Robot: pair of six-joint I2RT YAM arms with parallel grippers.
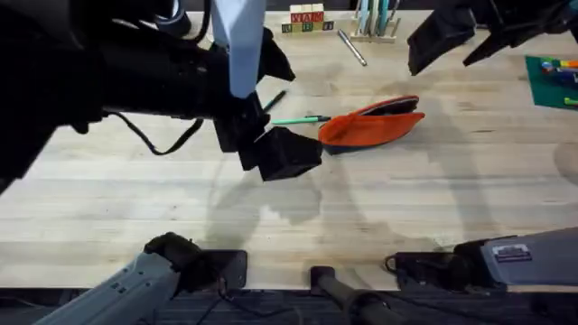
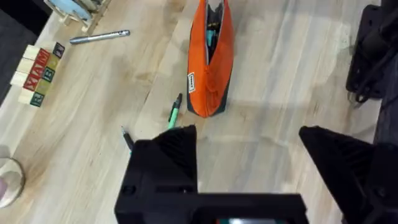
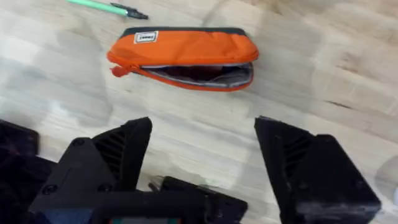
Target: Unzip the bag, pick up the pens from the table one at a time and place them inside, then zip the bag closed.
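Note:
The orange bag [image 1: 370, 125] lies on the table [image 1: 289, 226] right of centre, its zipper open along the top [image 3: 193, 74]. The thin green pen [image 1: 298, 119] lies just left of the bag, and a black pen [image 1: 275, 99] pokes out from under my left arm. The silver pen [image 1: 352, 47] rests farther back. My left gripper [image 1: 262, 149] hovers open over the table left of the bag, above the green pen [image 2: 174, 114] and the black pen's tip [image 2: 127, 138]. High at the back right, my right gripper [image 1: 468, 54] is open above bare table, holding nothing.
Lettered wooden blocks [image 1: 305, 18] and a rack with plates [image 1: 375, 23] stand along the far edge. A green mat [image 1: 553, 81] lies at the right edge. The left arm spreads large and dark over the table's upper left.

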